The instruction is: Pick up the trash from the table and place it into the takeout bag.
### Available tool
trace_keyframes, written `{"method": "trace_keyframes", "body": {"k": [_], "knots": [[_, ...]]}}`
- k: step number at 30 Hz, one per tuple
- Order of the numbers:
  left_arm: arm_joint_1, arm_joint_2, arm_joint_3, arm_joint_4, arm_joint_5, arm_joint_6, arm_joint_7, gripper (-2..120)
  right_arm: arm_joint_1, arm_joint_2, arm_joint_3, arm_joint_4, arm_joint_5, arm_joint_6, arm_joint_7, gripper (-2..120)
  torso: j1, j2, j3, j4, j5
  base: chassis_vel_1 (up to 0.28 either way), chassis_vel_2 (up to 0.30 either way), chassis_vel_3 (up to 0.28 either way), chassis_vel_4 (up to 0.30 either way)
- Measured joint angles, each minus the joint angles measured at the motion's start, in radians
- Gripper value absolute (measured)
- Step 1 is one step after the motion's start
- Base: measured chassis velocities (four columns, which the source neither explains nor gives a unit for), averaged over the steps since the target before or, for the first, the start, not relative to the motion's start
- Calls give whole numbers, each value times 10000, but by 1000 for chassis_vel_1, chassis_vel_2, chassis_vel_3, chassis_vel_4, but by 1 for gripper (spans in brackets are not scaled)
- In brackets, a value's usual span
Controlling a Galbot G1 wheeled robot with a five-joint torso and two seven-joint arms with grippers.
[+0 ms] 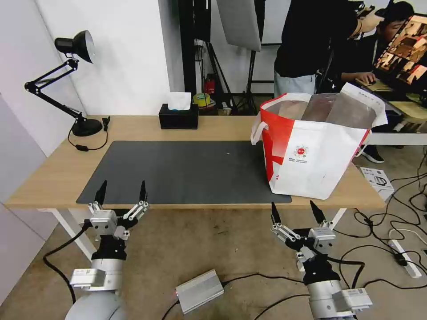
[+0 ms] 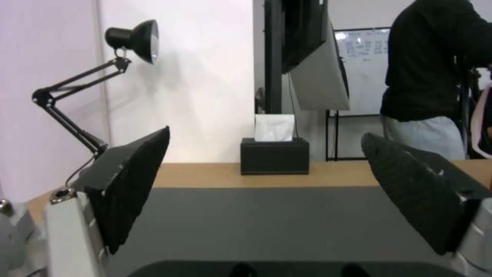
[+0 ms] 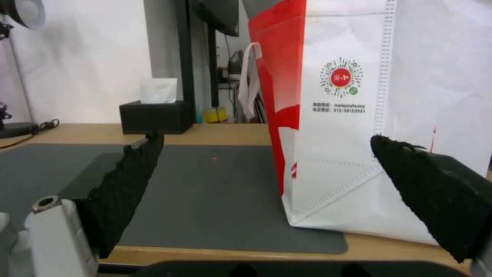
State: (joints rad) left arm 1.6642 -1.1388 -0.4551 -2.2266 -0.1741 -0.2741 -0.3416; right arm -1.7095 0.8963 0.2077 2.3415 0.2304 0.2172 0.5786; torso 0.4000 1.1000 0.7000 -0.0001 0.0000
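Holding both arms above table (image 1: 62, 178) height | left gripper (image 1: 121, 190) and right gripper (image 1: 295, 210) spread apart, empty | takeout bag (image 1: 311, 164) stands ahead of our right gripper, nearer that arm

White walls (image 1: 129, 66) behind. Black desk lamp (image 1: 66, 75) at far left, black tissue box (image 1: 179, 116) mid-back. Brownish floor (image 1: 200, 249) strewn with cables (image 1: 400, 213), a silver box (image 1: 199, 291), a power strip (image 1: 404, 258). Whiteboard (image 2: 361, 69) beyond.
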Motion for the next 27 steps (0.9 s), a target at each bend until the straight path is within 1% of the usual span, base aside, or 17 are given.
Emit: {"method": "trace_keyframes", "body": {"k": [11, 18, 27], "knots": [[660, 73, -489, -10, -160, -294, 75, 100, 0, 0, 0, 0, 0, 0, 0, 100, -1, 0, 0, 1, 0, 0, 0, 0, 0], [727, 118, -575, -40, -246, -327, 56, 100, 0, 0, 0, 0, 0, 0, 0, 100, 0, 0, 0, 1, 0, 0, 0, 0, 0], [887, 155, -524, -30, -152, -322, -264, 100, 0, 0, 0, 0, 0, 0, 0, 100, 0, 0, 0, 0, 0, 0, 0, 0, 0]]}}
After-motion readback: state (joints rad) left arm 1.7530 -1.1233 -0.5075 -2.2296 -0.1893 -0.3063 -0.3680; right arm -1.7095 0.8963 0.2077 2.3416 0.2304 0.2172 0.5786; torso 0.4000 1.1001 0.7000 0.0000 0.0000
